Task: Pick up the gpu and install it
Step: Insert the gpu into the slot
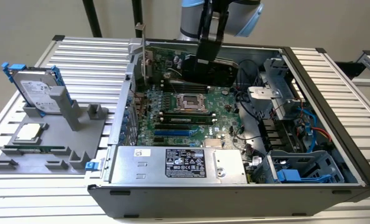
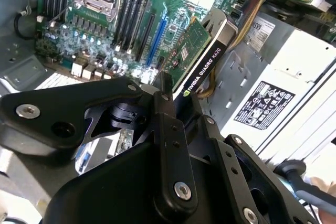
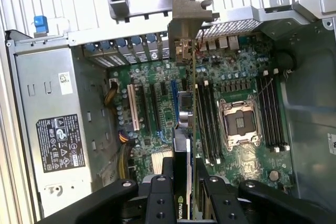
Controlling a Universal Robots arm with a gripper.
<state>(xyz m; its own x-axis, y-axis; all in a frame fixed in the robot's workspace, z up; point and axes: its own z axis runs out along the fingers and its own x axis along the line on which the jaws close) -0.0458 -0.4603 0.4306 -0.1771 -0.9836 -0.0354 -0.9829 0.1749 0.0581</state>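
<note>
The ribbed metal worktop (image 1: 79, 51) carries an open computer case (image 1: 235, 205) lying on its side, and beside it, on the exterior view's left, a grey holder tray (image 1: 48, 161). Inside the case the green motherboard (image 1: 172, 109) covers the floor, with the silver power supply (image 1: 141, 163) along the near wall. The arm reaches down into the far end of the case. Its gripper (image 3: 185, 195) has its black fingers (image 3: 159, 198) closed on the gpu (image 1: 217, 71), one on each face of the card. The gpu hangs on edge above the motherboard, clear of it, over the region beside the memory slots and the empty processor socket (image 3: 239, 124). Its black cooler faces the exterior camera, and its silver bracket (image 3: 186, 24) is at the case's slotted rear wall, rising past the rim. On the tray stand a hard drive in a blue frame (image 1: 37, 91), propped upright, a square processor chip (image 1: 28, 133) lying flat, and a long narrow memory stick (image 1: 35, 149) set on edge in a groove.
</note>
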